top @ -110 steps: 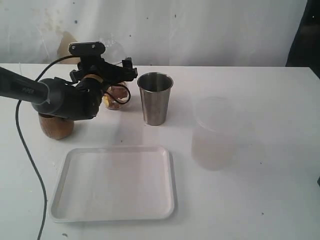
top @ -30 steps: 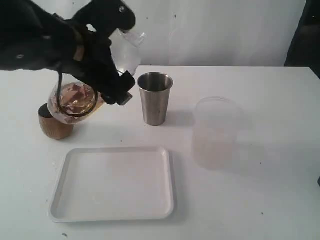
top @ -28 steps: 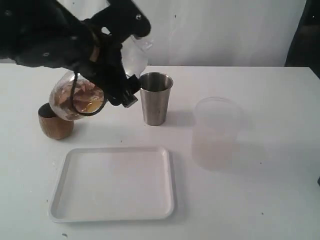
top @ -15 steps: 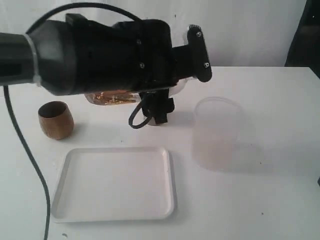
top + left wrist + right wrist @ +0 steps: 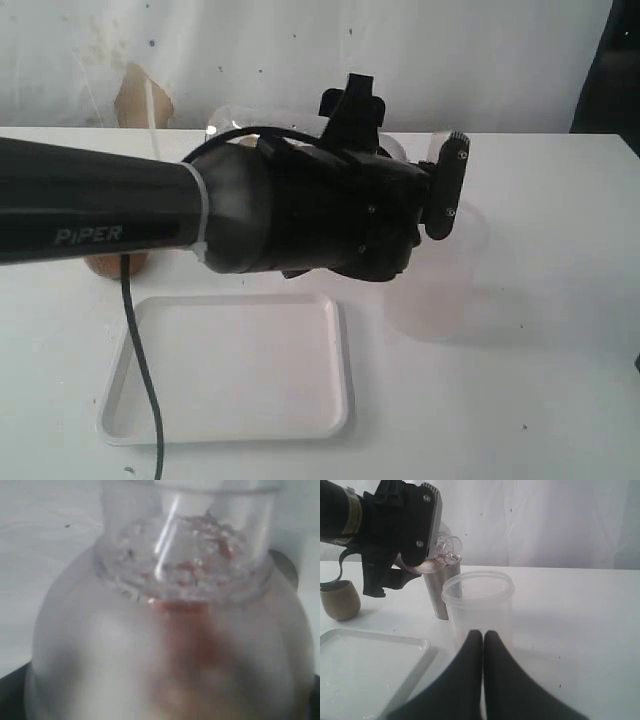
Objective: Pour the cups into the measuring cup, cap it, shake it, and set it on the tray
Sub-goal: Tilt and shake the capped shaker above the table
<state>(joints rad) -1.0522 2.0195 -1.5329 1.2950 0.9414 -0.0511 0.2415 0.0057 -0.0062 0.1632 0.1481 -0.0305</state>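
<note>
Right wrist view: your left gripper (image 5: pixel 421 536) is clamped on the round flask (image 5: pixel 420 569), held near level, cap (image 5: pixel 446 546) toward the steel tumbler (image 5: pixel 436 592); the tray (image 5: pixel 375 636) lies below, nearest this arm; the right gripper (image 5: pixel 483 636) is pressed together, empty.

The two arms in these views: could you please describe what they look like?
The left arm is a thick black cylinder marked PiPER in pale letters, with a white band around it and a thin black cable trailing from it. Its finger is a flat black bar with small screw heads. The right gripper has two smooth, black, tapering fingers.
</note>
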